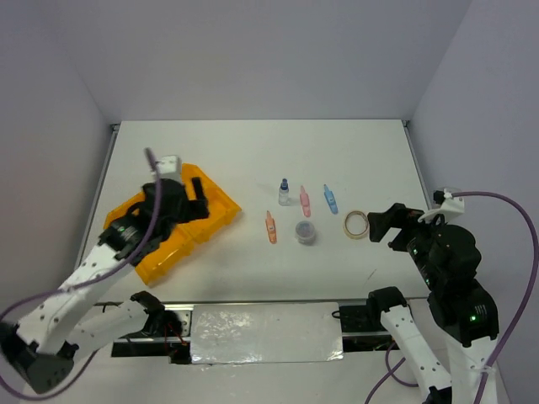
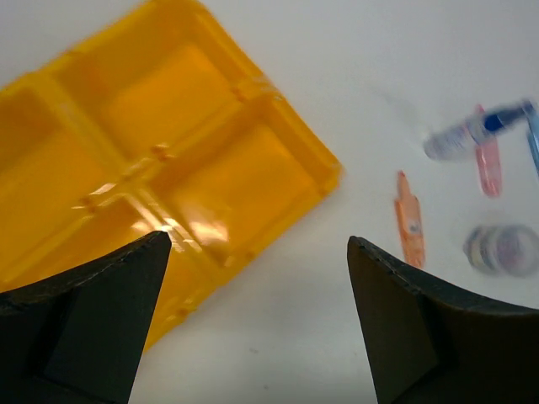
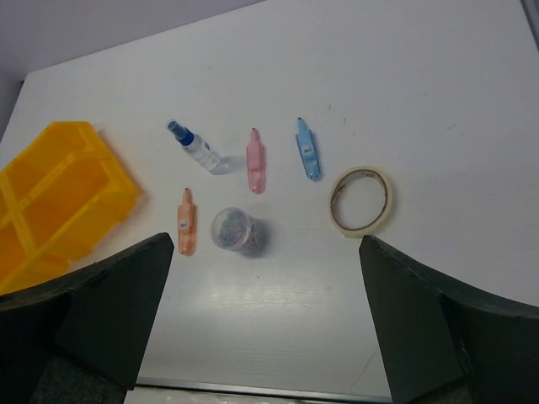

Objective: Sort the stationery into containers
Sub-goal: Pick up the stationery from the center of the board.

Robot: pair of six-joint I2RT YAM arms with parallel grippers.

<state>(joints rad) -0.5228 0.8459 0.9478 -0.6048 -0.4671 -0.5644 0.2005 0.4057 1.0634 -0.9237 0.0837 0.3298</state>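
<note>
The yellow-orange tray (image 1: 221,207) lies at the left, its compartments empty. My left gripper (image 1: 202,195) hovers open over its right end; in the left wrist view the gripper (image 2: 258,240) straddles the tray's corner (image 2: 286,135) and bare table. In the middle lie a clear tube with blue cap (image 1: 284,193), a pink piece (image 1: 305,200), a blue piece (image 1: 330,199), an orange piece (image 1: 270,226), a round jar (image 1: 305,232) and a tape ring (image 1: 356,224). My right gripper (image 1: 383,225) is open and empty, just right of the ring, above the table (image 3: 266,239).
The white table ends at a metal rail along the near edge (image 1: 269,303) and at grey walls on the far side and both sides. The right wrist view shows the jar (image 3: 238,231), the ring (image 3: 360,200) and the tray (image 3: 59,194).
</note>
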